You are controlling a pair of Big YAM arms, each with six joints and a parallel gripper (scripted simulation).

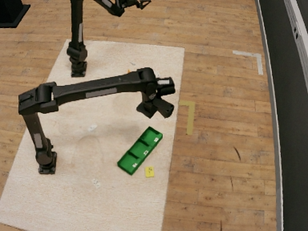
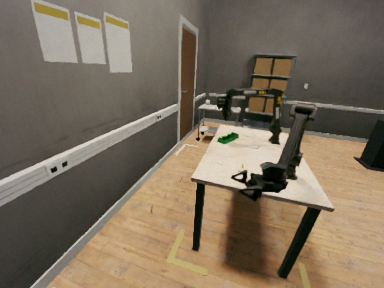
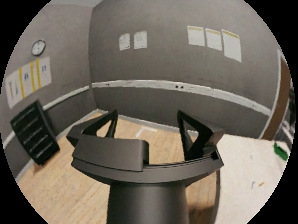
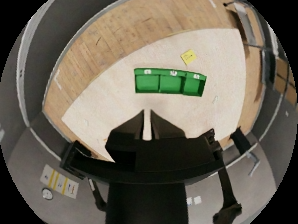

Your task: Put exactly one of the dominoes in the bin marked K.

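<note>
The green three-part bin stands on the table. Its left compartment in the right wrist view is the one marked K; no piece shows inside the bin there. Small pale pieces, too blurred to name surely, lie on the table: one in the middle and one near the front. My right gripper hangs above the table beside the bin's K end, fingers nearly together, with only a thin pale gap between them and no piece visible. My left gripper is wide open and empty, beyond the table's edge.
A yellow tile lies beside the bin's outer side. A small orange thing lies toward the left arm's end of the table. The right arm's forearm reaches across above the table in the top view.
</note>
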